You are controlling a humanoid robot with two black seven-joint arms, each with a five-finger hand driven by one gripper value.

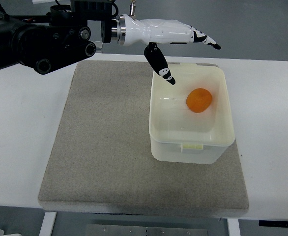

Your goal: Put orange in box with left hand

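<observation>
Grey floor strip and metal frame [129, 230] beyond the near table edge. White rectangular table [21, 128]. Grey rectangular fabric mat [104, 147], centred. Translucent white plastic box [190, 145] on the mat's right side; round orange [199, 100] inside, toward its far wall. White-and-black left hand [183, 46] above the box's far-left corner, fingers spread, empty. Grey floor beyond the far edge.

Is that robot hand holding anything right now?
No. The left hand is open and empty above the translucent white plastic box; the round orange fruit lies loose inside it.
</observation>
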